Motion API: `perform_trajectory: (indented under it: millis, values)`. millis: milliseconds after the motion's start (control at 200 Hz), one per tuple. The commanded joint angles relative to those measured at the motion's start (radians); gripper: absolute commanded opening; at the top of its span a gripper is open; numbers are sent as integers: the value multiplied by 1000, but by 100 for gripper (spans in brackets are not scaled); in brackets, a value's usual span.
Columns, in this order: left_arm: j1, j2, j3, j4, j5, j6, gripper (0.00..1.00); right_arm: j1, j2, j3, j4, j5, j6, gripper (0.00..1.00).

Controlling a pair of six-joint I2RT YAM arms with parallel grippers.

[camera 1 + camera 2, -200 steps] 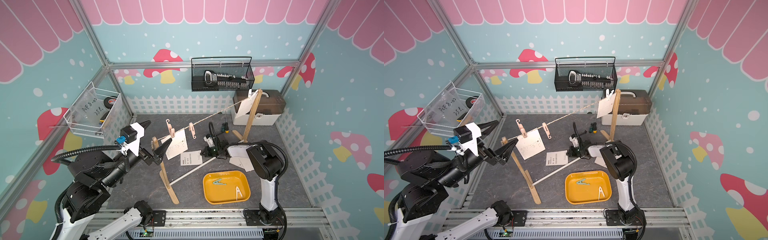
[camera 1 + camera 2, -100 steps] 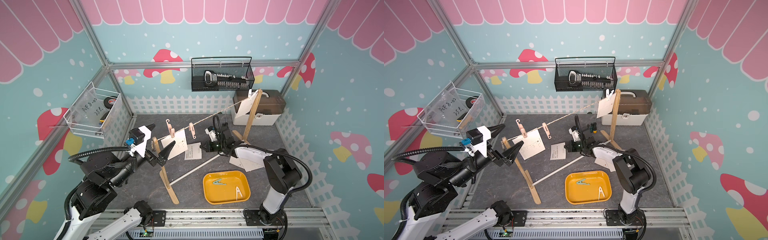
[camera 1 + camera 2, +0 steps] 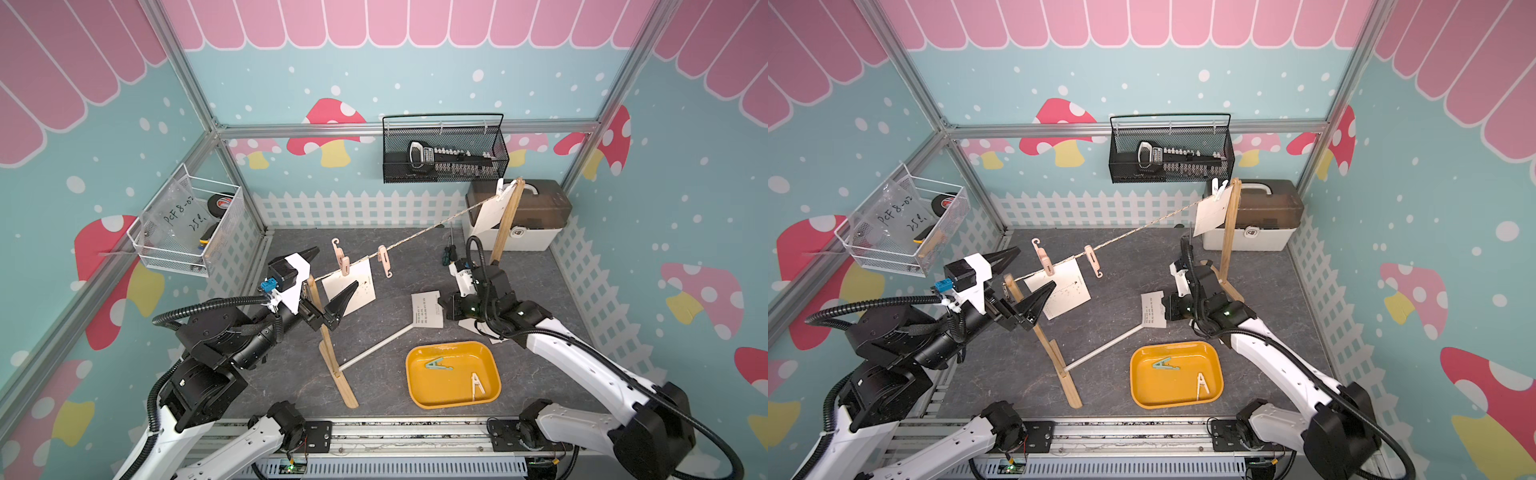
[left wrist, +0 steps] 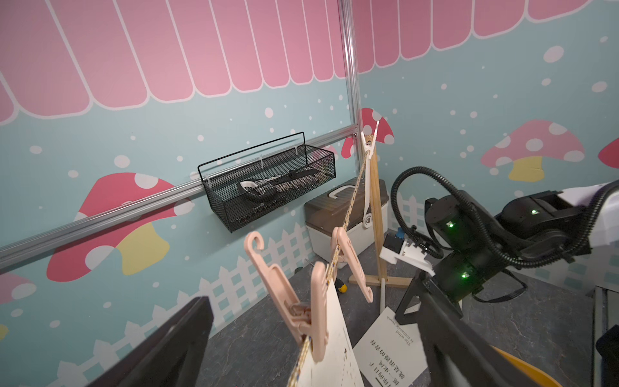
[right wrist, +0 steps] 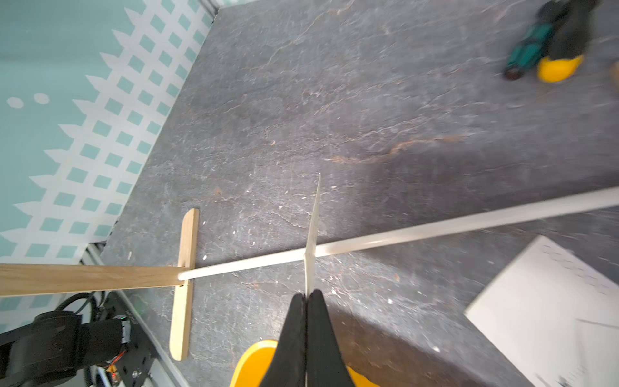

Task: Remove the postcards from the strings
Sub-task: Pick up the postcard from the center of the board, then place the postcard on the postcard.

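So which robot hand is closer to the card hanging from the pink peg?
Left. The left gripper stands wide open right at the hanging postcard, one finger in front of it. The right gripper is off toward the far post, shut on a second postcard.

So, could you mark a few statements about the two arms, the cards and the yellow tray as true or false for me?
1. The right tool is shut on a postcard. True.
2. The yellow tray is empty. False: the yellow tray holds a green clothespin and a white clothespin.
3. The left tool is open. True.
4. Every postcard is off the string. False: two hang on the string, the near card and the far card.
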Motion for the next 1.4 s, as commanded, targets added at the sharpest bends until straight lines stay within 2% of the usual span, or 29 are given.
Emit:
perform_trajectory:
  millis: [0, 155, 330, 460, 610, 796, 991, 1046, 1216, 1391]
  values:
    - [-3, -16, -24, 53, 29, 12, 100, -4, -65, 52, -267, 186, -60, 0]
    - [-3, -14, -47, 69, 41, 22, 100, -19, -122, 145, -490, 373, -100, 0]
    - [-3, -12, -74, 81, 48, 41, 100, -33, -123, 254, -677, 598, -129, 0]
    - [-3, -6, -97, 91, 54, 53, 100, -38, -74, 304, -757, 753, -162, 0]
    - [-3, -8, -104, 90, 65, 62, 100, -46, 10, 286, -830, 942, -190, 0]
    - [-3, -33, -118, 107, 65, 65, 100, -61, 72, 255, -790, 895, -202, 0]
    - [-3, -43, -123, 109, 63, 68, 100, -63, 207, 205, -696, 774, -169, 0]
    - [-3, -44, -123, 109, 60, 70, 100, -62, 228, 193, -656, 749, -163, 7]
    - [-3, -40, -121, 103, 52, 77, 100, -63, 277, 178, -586, 671, -160, 15]
    - [-3, -35, -120, 102, 48, 79, 100, -62, 279, 190, -561, 653, -169, 27]
